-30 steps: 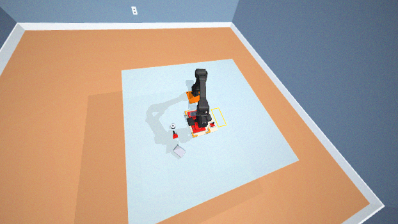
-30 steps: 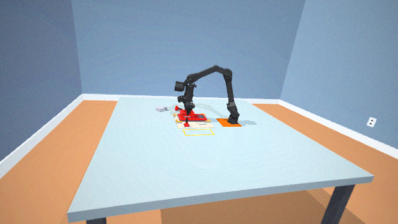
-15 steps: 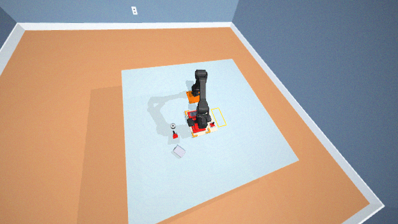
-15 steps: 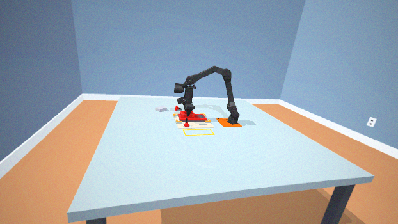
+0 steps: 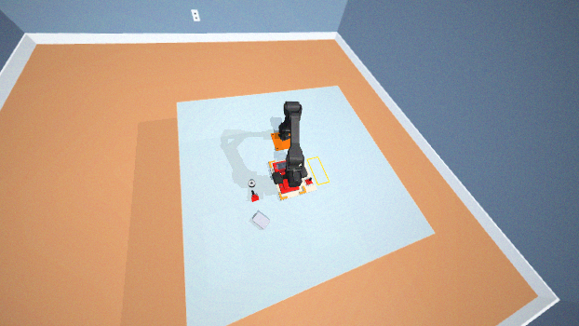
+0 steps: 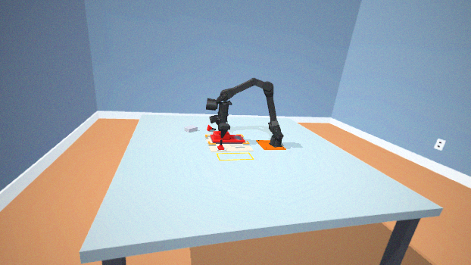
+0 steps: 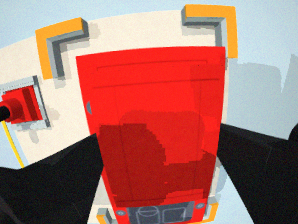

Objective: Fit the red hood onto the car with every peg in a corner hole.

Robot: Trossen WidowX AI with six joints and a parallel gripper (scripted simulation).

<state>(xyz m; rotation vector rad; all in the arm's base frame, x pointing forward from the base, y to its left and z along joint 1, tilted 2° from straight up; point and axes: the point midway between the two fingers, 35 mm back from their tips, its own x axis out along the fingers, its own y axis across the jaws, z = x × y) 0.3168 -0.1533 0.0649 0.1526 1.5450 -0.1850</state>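
Hood (image 5: 289, 188) (image 6: 220, 135) (image 7: 160, 100), red and flat-roofed, sits over the car chassis (image 5: 280, 166) (image 6: 239, 139) (image 7: 165, 212) in the jig, and your gripper (image 5: 289, 183) (image 6: 223, 134) (image 7: 157, 132) has it pinched across the sides, the fingers standing wide apart because the shell fills the space between them. You can't tell from these views whether it lies flat on the deck or whether the pegs have entered the holes; they are hidden beneath it. Judge it a light, stiff shell, likely hard plastic, that won't sag but could slip or tilt on smooth side walls if your grip sits off-centre. Keep hold of both long sides near the middle, level, and avoid heavy squeezing, since thin walls might bow and shift the corner holes. If a corner rides up on a peg, ease it rather than force it; the short pegs may be the fragile part. The roof looks smooth and plain, with fine straight lines across it and darker shadow patches. Around it you have a cream board (image 5: 313, 192) (image 6: 232, 148) (image 7: 60, 100) carrying L-shaped corner brackets (image 5: 282, 197) (image 6: 210, 142) (image 7: 227, 15), orange on top and grey on their inner walls, crisp and square-edged.
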